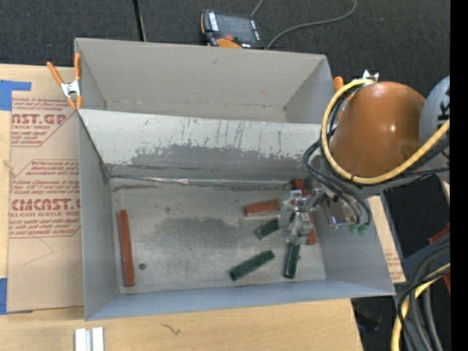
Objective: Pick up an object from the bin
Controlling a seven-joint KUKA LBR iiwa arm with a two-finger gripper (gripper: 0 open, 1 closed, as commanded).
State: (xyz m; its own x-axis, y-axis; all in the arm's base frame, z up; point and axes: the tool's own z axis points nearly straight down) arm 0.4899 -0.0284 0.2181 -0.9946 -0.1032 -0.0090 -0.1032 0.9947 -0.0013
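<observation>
1. My pincer (297, 224) hangs low in the bin (183, 159), close to the floor. It is at the end where my arm reaches in, with the orange cover (376, 130) of my wrist above and behind it.
2. I cannot tell whether it is apart or together, because the metal and cables run into one another there.
3. Straight below me lies a dark green bar (291, 260). Its upper end is just under my tip and the rest points away toward the near wall. I judge it the likeliest pick because it lies in line with me, but I cannot say I hold it, or even touch it.
4. Just beside me, away from my arm, sits a smaller dark green piece (267, 229), and a short brown bar (262, 208) lies just past it. On my arm's side a small orange piece (312, 236) lies close against me.
5. A second green bar (251, 265) lies farther out, tilted and apart from the rest. A long reddish-brown stick (126, 247) rests well apart along the opposite wall.
6. Most of the pieces crowd this end, which is probably why I am low here. That crowding is also the risk, since any squeeze may nudge the neighbours.
</observation>
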